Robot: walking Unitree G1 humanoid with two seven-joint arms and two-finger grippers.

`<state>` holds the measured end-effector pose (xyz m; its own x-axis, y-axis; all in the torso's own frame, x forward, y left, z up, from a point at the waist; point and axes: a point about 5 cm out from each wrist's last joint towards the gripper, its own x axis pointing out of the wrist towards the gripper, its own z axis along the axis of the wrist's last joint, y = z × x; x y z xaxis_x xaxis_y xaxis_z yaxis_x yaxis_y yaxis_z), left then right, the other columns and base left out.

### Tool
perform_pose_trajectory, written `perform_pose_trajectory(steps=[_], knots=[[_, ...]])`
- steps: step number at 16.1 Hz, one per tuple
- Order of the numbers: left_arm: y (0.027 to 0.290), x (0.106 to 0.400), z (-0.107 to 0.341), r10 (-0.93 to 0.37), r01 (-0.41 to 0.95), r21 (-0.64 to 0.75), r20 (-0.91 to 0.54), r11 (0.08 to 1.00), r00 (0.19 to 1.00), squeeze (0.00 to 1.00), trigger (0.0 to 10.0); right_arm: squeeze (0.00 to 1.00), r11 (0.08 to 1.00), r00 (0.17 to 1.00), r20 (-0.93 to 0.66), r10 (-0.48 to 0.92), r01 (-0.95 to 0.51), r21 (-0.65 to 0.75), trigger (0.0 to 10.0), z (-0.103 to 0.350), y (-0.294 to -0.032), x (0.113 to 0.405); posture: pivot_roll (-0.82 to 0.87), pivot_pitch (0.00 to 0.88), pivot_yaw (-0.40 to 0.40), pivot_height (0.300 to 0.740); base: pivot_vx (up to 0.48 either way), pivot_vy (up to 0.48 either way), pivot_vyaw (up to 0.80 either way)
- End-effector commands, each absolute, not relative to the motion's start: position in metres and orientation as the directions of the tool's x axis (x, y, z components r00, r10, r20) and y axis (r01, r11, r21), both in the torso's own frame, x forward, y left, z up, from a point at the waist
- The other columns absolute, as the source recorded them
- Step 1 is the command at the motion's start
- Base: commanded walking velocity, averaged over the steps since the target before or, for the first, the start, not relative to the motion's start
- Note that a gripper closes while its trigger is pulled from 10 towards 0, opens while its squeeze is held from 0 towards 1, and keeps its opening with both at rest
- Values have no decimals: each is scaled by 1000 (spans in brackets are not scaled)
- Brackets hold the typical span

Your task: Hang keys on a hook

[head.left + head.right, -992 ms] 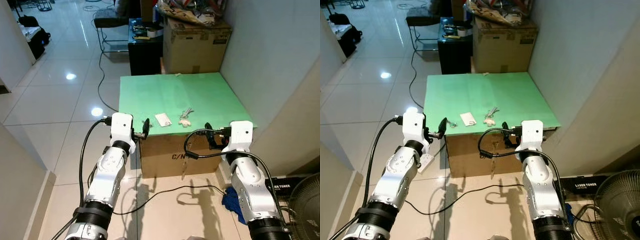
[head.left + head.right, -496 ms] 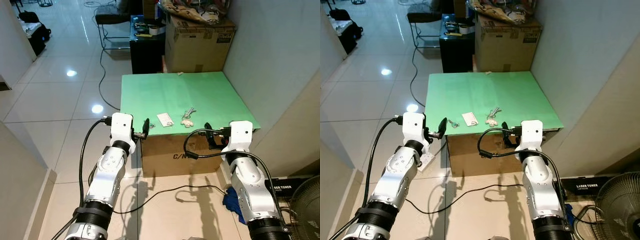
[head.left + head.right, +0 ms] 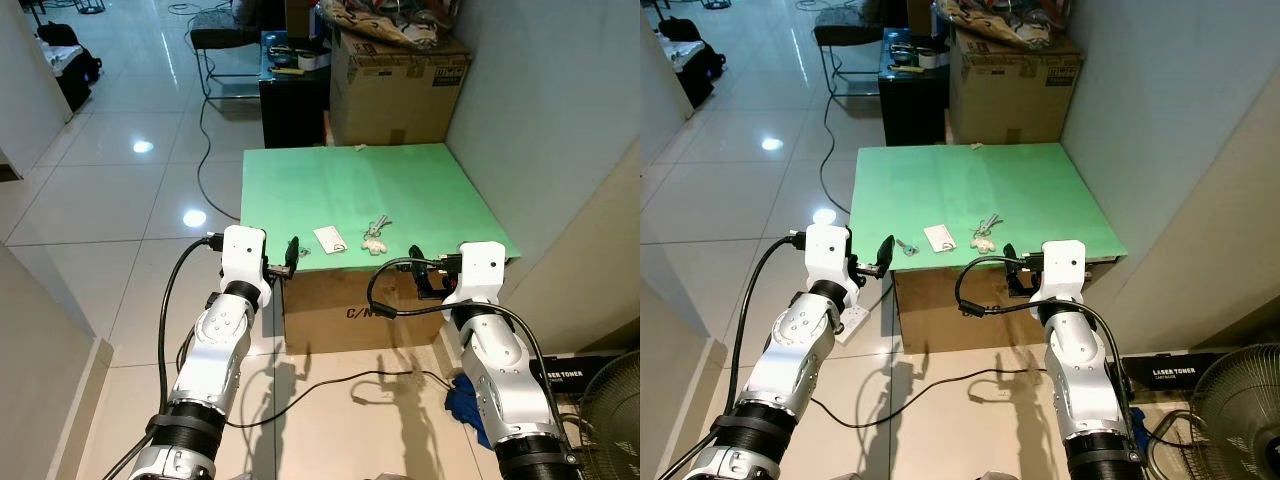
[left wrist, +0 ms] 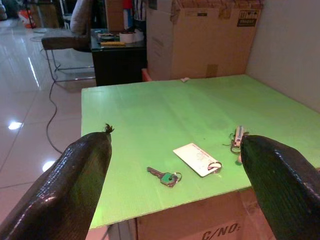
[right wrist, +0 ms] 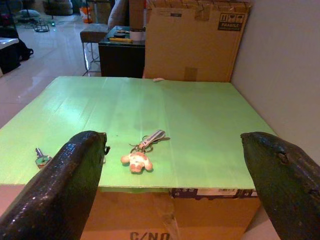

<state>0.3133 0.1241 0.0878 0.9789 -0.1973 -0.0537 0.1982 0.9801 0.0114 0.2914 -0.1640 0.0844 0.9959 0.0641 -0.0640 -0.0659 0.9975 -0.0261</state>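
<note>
A bunch of metal keys with a small pale figure-shaped charm is shown lying flat near the front edge of a matte green board, which is laid over a brown corrugated cardboard box. Just to its left lies a white rectangular tag on a ring, and further left a single key with a green plastic head. No hook can be made out.

The step in hand is judged to be the approach: nothing has yet been picked up. The right gripper is held before the box's front edge, near the keys but apart from them, its two long black fingers spread wide with nothing between them. The left gripper is held at the board's left front corner, likewise spread wide and empty.

The next move is judged to call for the right gripper to be carried forward over the board and lowered onto the thin, flat bunch. The loose, jointed ring and charm are expected to slide on the smooth board.

Behind stand a second cardboard box and glossy white floor tiles.
</note>
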Motion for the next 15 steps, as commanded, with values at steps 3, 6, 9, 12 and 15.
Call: perform_pose_trajectory(steps=[3, 6, 9, 12, 15], knots=[[124, 316, 89, -197, 199, 24, -55, 980, 979, 0, 10000, 0, 998, 995, -82, 61, -63, -22, 10000, 82, -165, 291, -165, 3, -2, 740, 0, 0, 0], [124, 316, 89, -197, 199, 24, -55, 980, 979, 0, 10000, 0, 998, 995, -82, 61, -63, -22, 10000, 82, -165, 291, -165, 3, -2, 740, 0, 0, 0], [124, 316, 89, -197, 199, 24, -55, 980, 979, 0, 10000, 0, 998, 995, -82, 61, -63, -22, 10000, 82, -165, 291, -165, 3, -2, 740, 0, 0, 0], [124, 316, 89, -197, 199, 24, -55, 980, 979, 0, 10000, 0, 998, 995, -82, 61, -63, -22, 10000, 82, -165, 291, -165, 3, -2, 740, 0, 0, 0], [124, 316, 89, -197, 199, 24, -55, 980, 979, 0, 10000, 0, 998, 995, -82, 61, -63, -22, 10000, 82, -165, 291, -165, 3, -2, 740, 0, 0, 0]])
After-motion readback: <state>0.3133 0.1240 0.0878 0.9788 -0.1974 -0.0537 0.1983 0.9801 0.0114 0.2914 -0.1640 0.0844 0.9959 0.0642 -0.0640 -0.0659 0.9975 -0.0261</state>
